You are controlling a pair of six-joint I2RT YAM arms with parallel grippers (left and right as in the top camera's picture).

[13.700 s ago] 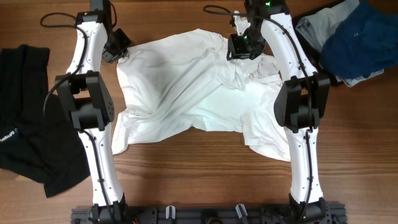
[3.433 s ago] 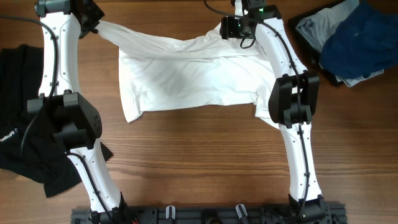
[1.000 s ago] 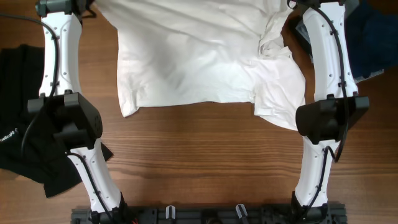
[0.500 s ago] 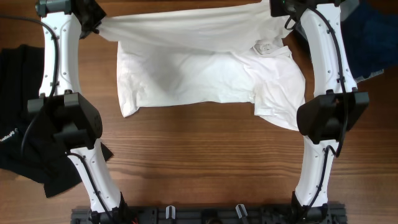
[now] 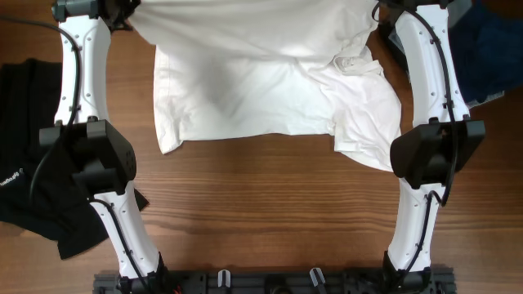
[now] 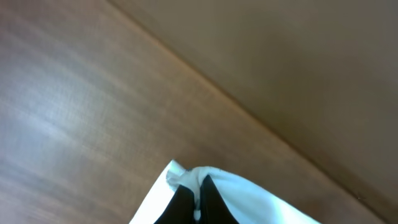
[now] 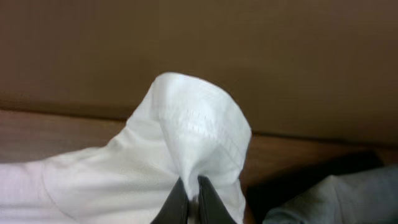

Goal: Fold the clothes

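Two robot arms hold the far edge of a white T-shirt [image 5: 245,82] over a wooden table [image 5: 270,212]. The left gripper [image 6: 199,208] is clamped on the T-shirt's far left corner, with a wad of white cloth pinched between its closed black fingers. The right gripper [image 7: 191,202] is clamped likewise on the far right corner, a hemmed fold bulging above its tips. The T-shirt's near half lies flat, and its sleeve [image 5: 368,131] is splayed at the near right, touching the right arm [image 5: 433,98]. A black garment [image 5: 33,163] lies well to the T-shirt's left, beyond the left arm [image 5: 82,90]. A dark blue garment [image 5: 494,49] and a grey garment [image 7: 336,199] lie to the T-shirt's right.
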